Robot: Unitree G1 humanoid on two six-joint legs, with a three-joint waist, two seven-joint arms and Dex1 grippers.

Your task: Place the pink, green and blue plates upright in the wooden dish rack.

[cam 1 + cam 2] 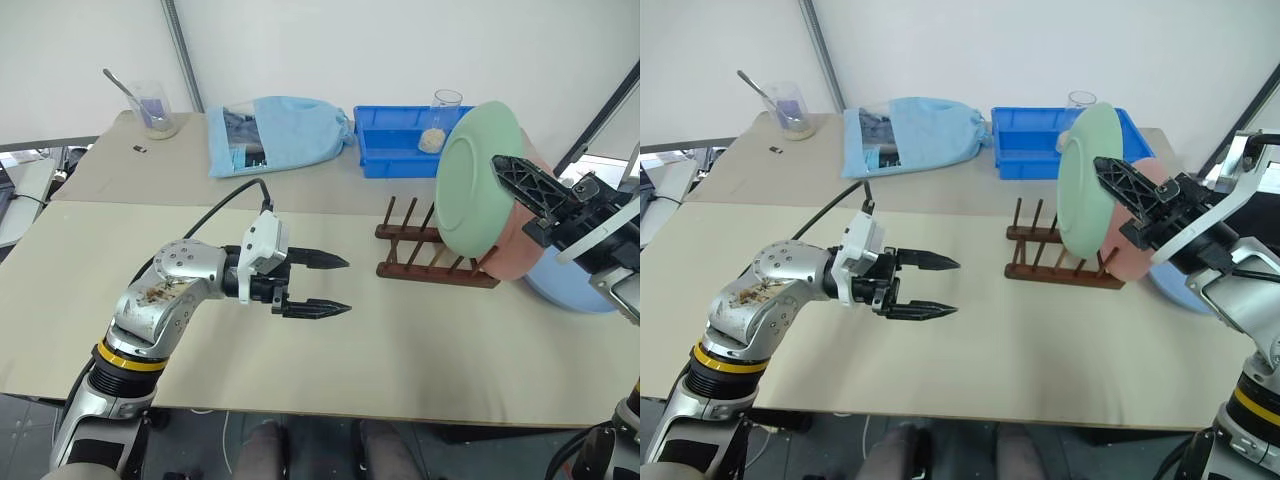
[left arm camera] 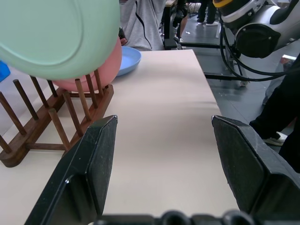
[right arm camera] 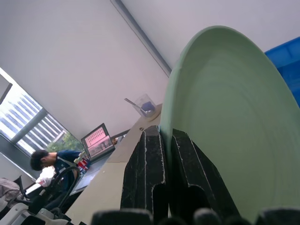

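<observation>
Three smooth round matte plates: the green plate is clamped on edge by the right gripper above the dark wooden dish rack with its two peg rows; the pink plate stands in the rack; the blue plate lies flat near the beige worktop's right edge. The left gripper hovers with fingers spread, empty

Tray behind rack, cup inside
</observation>
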